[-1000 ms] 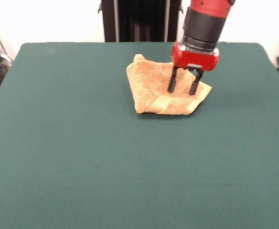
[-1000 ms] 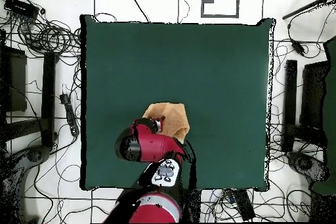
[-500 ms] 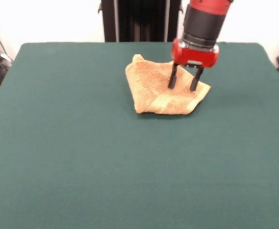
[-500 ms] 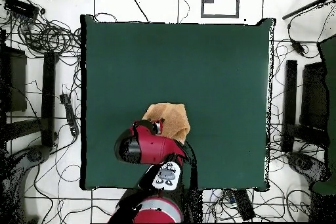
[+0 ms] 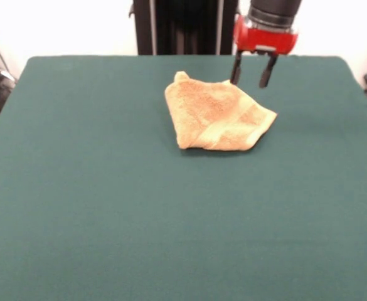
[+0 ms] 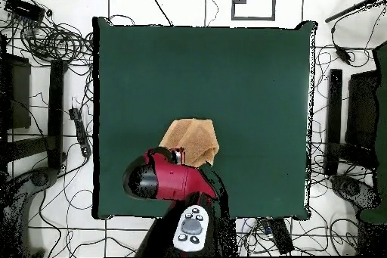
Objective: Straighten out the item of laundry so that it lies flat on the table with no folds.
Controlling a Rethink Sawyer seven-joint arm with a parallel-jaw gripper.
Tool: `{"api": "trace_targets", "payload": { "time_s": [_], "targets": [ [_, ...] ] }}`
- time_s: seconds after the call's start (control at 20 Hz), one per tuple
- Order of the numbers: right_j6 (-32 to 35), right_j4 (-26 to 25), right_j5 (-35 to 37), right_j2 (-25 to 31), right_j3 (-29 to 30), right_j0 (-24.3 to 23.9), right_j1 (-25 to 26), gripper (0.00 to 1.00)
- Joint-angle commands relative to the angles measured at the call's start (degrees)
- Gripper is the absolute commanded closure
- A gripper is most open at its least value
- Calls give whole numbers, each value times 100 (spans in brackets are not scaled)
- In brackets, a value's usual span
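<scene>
Front view first: my pincer hangs in the air above the far edge of the towel, its two dark fingers spread apart with nothing between them, so it is released and clear of the cloth. The towel sits on the green bench, in the far half and a little to the picture's right of the middle. It is plainly not flat: it makes a rumpled, roughly triangular heap, with one corner poking up at the far left, a layer folded over along the near edge where a paler woven band shows, and a pointed corner sticking out to the right. I cannot find the white tag here. Overhead view next: my red arm covers the edge of the towel nearest my base, and the pincer itself is hidden beneath it, so this view tells me nothing about the fingers. What shows of the towel is a compact tan patch near the middle of the bench's base-side edge, much smaller than a spread square would be. My judgement is that the task is barely begun: the folds are all still in place, and I have yet to take a corner and draw the layers out until the towel lies in one sheet.
</scene>
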Motion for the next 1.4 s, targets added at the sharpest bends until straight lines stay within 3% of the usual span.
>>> {"api": "trace_targets", "payload": {
  "time_s": [0.05,0.6,1.0,1.4],
  "targets": [
    [958,-49,153,806,392,91,263,0],
    [1761,343,-891,604,631,589,822,0],
    [1905,702,-900,554,749,899,813,0],
    [1346,499,-1036,592,215,349,1325,0]
  ]
}}
